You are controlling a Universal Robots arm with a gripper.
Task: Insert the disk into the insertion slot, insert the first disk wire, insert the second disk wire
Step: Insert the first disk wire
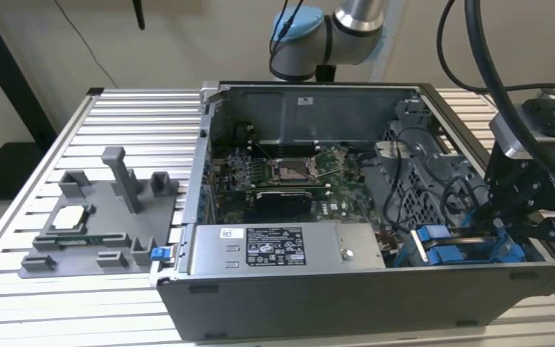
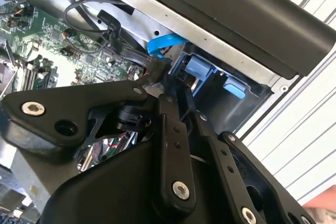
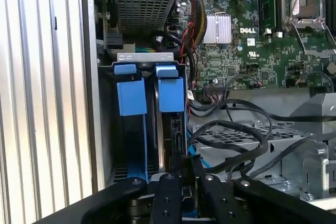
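2 bright blue tabs [image 3: 130,95] top the insertion slot [image 3: 144,56], a grey metal bay in the near corner of the open computer case [image 1: 355,303], on the exterior view's right. The case stands on a slatted metal table [image 1: 133,108].

The disk [image 3: 174,129] stands on edge inside the slot, in the half nearer the motherboard [image 3: 247,51]. Only a dark strip of it shows below 1 of the blue tabs, and its label is hidden.

The gripper [image 2: 155,77] reaches down into this corner, clenched on a small black plug [image 2: 156,66]. The plug ends a blue wire [image 2: 164,43] that loops up just beside the slot. The claw's black links partly cover the plug, so I cannot tell whether it touches the disk.

In the exterior view the arm's dark wrist blocks the far end of the slot.

1 grey labelled power-supply box [image 1: 287,249] lies along the near edge of the case, just beside the slot.
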